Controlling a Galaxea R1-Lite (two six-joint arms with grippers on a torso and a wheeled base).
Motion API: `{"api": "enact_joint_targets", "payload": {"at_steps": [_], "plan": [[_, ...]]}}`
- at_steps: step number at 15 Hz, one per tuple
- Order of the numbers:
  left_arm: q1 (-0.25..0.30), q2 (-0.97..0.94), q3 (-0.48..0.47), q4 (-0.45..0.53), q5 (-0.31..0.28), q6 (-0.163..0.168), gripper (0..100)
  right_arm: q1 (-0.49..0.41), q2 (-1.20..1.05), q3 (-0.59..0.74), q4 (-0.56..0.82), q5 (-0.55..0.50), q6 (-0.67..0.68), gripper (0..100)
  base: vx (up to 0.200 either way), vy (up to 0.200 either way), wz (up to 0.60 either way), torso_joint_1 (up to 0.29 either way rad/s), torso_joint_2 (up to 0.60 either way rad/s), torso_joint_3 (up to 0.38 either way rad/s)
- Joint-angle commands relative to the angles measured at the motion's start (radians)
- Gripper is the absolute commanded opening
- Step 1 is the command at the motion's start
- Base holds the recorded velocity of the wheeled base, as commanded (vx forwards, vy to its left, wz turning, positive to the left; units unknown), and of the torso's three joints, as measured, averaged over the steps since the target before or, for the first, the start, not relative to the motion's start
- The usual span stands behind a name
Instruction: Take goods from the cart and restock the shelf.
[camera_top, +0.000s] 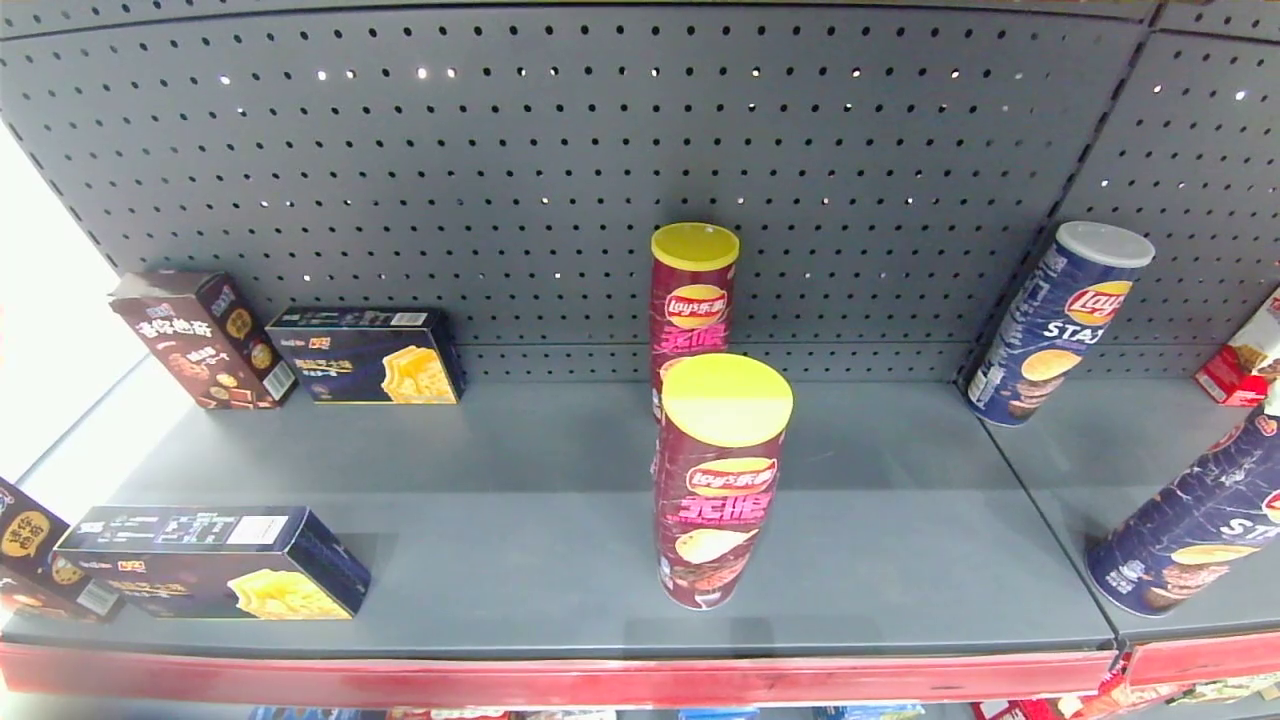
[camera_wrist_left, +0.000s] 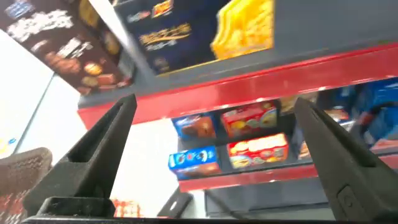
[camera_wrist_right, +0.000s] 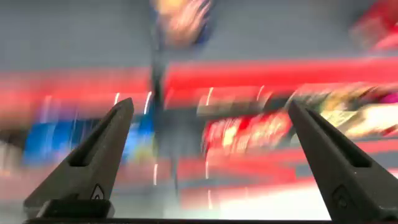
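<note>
While the front can and the rear can, both maroon, stand in line at mid-shelf, bare grey shelf board lies open on both sides. It runs out to the boxes at the left edge and the blue cans at the right. A red lip bounds the front. The left gripper and right gripper face such red edging, jaws spread wide and empty, apart from the cans.

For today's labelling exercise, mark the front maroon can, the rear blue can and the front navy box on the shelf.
front maroon can (camera_top: 728, 400), head view, on its yellow lid.
rear blue can (camera_top: 1050, 330), head view, on its label's middle.
front navy box (camera_top: 190, 528), head view, on its top face.
</note>
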Motion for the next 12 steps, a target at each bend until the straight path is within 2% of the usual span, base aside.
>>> {"api": "enact_joint_targets", "payload": {"at_steps": [1,2,4,5,6,10,11,12], "plan": [[-0.049,-0.002,0.002,0.005,-0.037,-0.002,100,0.016,-0.041,0.033,0.004,0.205,0.007,100,0.0,0.0,0.0,0.0,0.0,0.0],[-0.077,-0.002,0.0,0.005,-0.044,-0.007,100,0.018,-0.038,0.032,0.063,0.311,-0.021,100,0.0,0.0,0.0,0.0,0.0,0.0],[-0.074,-0.004,0.002,0.002,-0.041,-0.007,100,0.016,-0.038,0.033,0.057,0.286,-0.012,100,0.0,0.0,0.0,0.0,0.0,0.0],[-0.065,-0.005,0.002,0.005,-0.038,-0.013,100,0.015,-0.038,0.033,0.056,0.285,-0.012,100,0.0,0.0,0.0,0.0,0.0,0.0],[-0.046,-0.034,0.0,0.005,-0.038,-0.035,100,0.013,-0.034,0.032,0.057,0.285,-0.013,100,0.0,0.0,0.0,0.0,0.0,0.0],[-0.043,-0.07,0.0,0.005,-0.046,-0.052,100,0.009,-0.04,0.033,0.056,0.285,-0.012,100,0.0,0.0,0.0,0.0,0.0,0.0],[-0.042,-0.07,0.009,-0.013,0.055,-0.016,100,0.009,-0.04,0.033,0.056,0.286,-0.013,100,0.0,0.0,0.0,0.0,0.0,0.0],[-0.043,-0.07,0.017,-0.041,0.158,-0.019,100,0.009,-0.04,0.033,0.056,0.286,-0.013,100,0.0,0.0,0.0,0.0,0.0,0.0]]}}
